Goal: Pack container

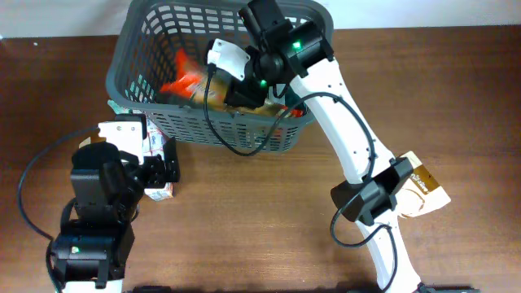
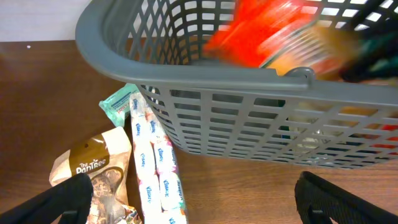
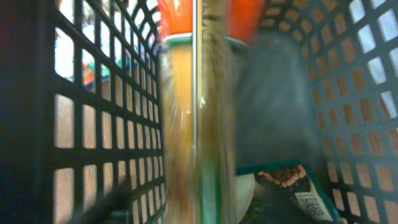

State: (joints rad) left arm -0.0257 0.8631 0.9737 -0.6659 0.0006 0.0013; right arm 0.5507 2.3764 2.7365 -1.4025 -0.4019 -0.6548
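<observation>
Brown wood-grain tabletop (image 1: 269, 212) fills the frame, with a strip of pale wall (image 1: 49, 16) along the top edge. The container (image 1: 213, 133) sits at upper centre, a dark grey lattice basket resting on the tabletop. Inside it an orange-red packet (image 1: 183, 73) lies toward the left wall, showing as a blur in the left wrist view.

The right tool (image 1: 228, 88) is down inside the container, right against the goods. Its own camera shows a smeared yellow-orange packet (image 3: 186, 124) filling the middle and a dark packet (image 3: 286, 177) at lower right. Whether it is clenched or released, I cannot tell.

At lower left, the left tool (image 2: 196, 202) hangs outside the container's front wall (image 2: 249, 134), fingers spread wide, gripping nothing. Below it lie white tissue packs (image 2: 155, 168), a brown snack bag (image 2: 93, 168) beside them, and a teal packet (image 2: 118, 102) by the container's corner. At far right, a tan-and-white packet (image 1: 427, 187) lies on the tabletop.
</observation>
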